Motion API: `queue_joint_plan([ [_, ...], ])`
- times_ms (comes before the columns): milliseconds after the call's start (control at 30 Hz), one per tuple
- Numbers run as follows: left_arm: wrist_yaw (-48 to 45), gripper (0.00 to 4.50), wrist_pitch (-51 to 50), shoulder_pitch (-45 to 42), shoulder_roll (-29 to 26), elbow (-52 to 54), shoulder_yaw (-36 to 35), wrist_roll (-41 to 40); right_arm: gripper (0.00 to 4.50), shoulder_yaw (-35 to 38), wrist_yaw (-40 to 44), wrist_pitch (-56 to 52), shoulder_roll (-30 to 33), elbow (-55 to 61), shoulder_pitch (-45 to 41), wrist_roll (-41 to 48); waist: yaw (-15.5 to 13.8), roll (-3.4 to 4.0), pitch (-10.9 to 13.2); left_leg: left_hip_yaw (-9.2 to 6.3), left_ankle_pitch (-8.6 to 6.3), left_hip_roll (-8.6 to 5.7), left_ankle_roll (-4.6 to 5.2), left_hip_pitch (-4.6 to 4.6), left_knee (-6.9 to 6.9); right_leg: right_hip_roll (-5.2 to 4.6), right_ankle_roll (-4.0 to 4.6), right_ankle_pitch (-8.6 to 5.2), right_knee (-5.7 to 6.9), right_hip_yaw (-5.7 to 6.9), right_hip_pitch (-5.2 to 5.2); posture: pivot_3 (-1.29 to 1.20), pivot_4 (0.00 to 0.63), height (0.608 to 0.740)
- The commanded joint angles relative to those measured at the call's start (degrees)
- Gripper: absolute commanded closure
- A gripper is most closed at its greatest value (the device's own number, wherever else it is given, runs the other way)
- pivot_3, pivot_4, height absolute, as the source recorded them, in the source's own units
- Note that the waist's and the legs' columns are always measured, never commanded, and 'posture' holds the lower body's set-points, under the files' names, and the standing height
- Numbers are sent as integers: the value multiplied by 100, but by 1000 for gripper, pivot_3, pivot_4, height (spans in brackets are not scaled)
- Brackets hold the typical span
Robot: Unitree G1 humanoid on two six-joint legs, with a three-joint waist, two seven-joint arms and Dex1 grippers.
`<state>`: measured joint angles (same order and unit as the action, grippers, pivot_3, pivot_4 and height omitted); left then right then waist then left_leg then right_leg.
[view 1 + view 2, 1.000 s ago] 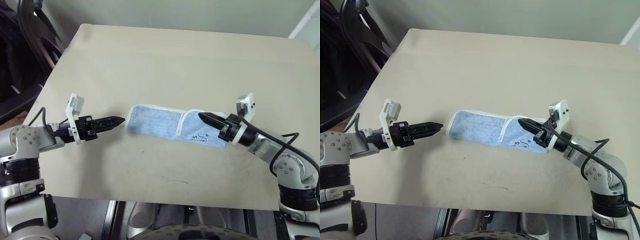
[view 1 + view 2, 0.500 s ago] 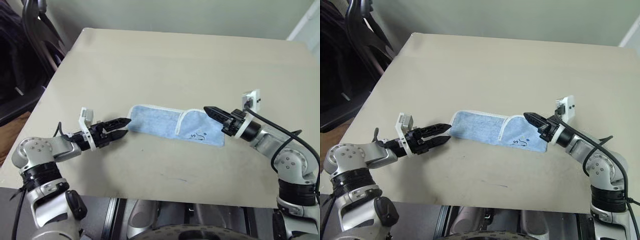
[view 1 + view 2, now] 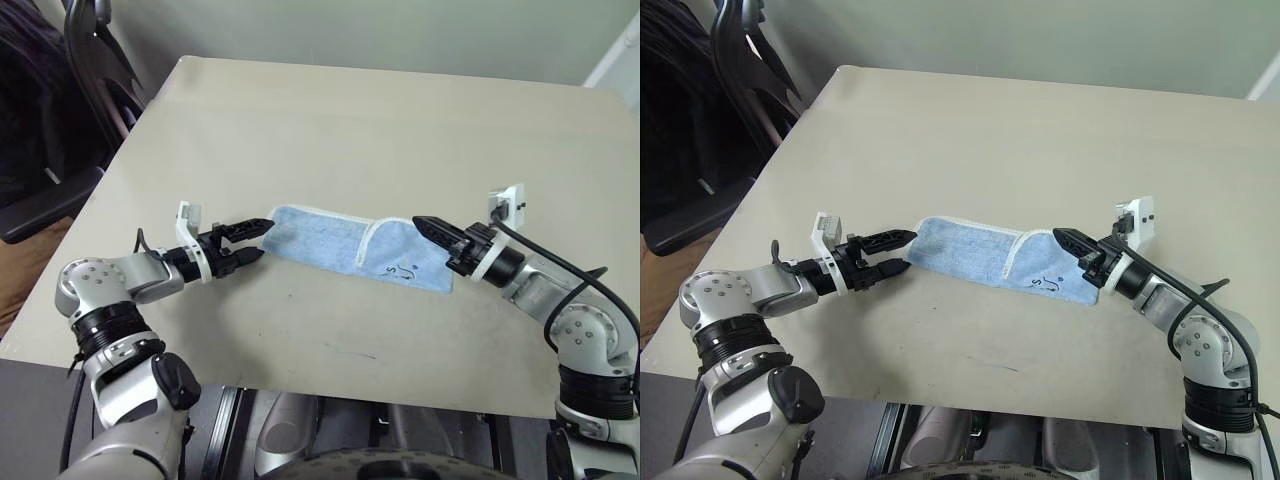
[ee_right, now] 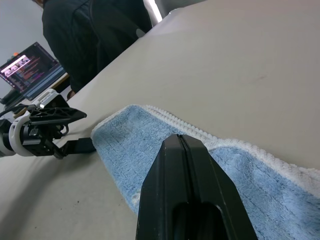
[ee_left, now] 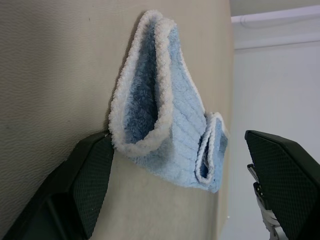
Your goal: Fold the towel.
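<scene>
now the left gripper (image 3: pixel 250 241) is brought from close by up to the 9 o'clock end of the towel (image 3: pixel 350 245), its jaws spread around the doubled white-edged end with one finger (image 5: pixel 90 177) touching the hem. the towel is laid near the middle of the table (image 3: pixel 330 120), partly folded, and the right gripper (image 3: pixel 432 228) is kept clenched and empty over its 3 o'clock end. a pinch on that end is judged to be the step in hand.

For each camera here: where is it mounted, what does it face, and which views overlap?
Left and right eye views: on the head, looking down at the table, the towel, both arms.
Left wrist view: along the open left gripper at the towel's near end.
Right wrist view: over the shut right gripper, across the towel toward a laptop.
Shared: the towel shows in all; the right wrist view also shows the left gripper.
</scene>
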<state>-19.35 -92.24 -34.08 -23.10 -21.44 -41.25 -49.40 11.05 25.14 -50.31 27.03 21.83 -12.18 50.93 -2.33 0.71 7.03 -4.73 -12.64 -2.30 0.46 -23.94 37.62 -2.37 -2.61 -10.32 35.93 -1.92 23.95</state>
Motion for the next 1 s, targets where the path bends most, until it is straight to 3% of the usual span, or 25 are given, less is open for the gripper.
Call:
queue_joint_plan([
  [33, 108, 1273, -3, -73, 176, 38, -9, 72, 4500, 157, -61, 111, -19, 163, -49, 57, 0, -6, 4, 0, 0, 0, -1, -3, -3, 0, 0, 0, -1, 0, 3, 0, 150, 733],
  [167, 184, 2663, 65, -75, 296, 126, -48, 135, 4500, 149, -57, 139, -18, 122, -74, 25, 0, -21, 12, 0, 28, 0, -57, -13, -12, 0, -2, -2, -3, 0, 16, 0, 150, 733],
  [333, 290, 4398, 68, 6, 469, 301, -156, 143, 4500, 138, -68, 172, -16, 123, -53, -26, -24, -22, 13, 2, 39, -2, -59, -7, -41, -1, 29, -6, -4, -1, 20, 0, 150, 733],
  [567, -57, 4456, 26, -44, 323, 710, -3, -89, 4500, 279, 89, 45, 132, 260, 69, 219, -30, -41, 24, -1, 56, 3, -65, -4, -61, 4, 3, -27, -4, 1, 23, 0, 150, 733],
  [767, -748, 4456, 209, -496, 15, 985, 903, -215, 4500, 481, 193, 19, 351, 300, 126, 424, -30, -98, 59, -7, 56, 2, -66, -13, -60, 4, 44, -2, -5, 3, 30, 0, 150, 733],
  [1000, -1490, 4456, 423, -1128, 371, 970, 2020, -366, 4500, 804, 99, 0, 473, 503, 357, 687, -25, -111, 67, -5, 67, 2, -30, -17, -57, 1, 44, -1, -11, 3, 30, 0, 150, 733],
])
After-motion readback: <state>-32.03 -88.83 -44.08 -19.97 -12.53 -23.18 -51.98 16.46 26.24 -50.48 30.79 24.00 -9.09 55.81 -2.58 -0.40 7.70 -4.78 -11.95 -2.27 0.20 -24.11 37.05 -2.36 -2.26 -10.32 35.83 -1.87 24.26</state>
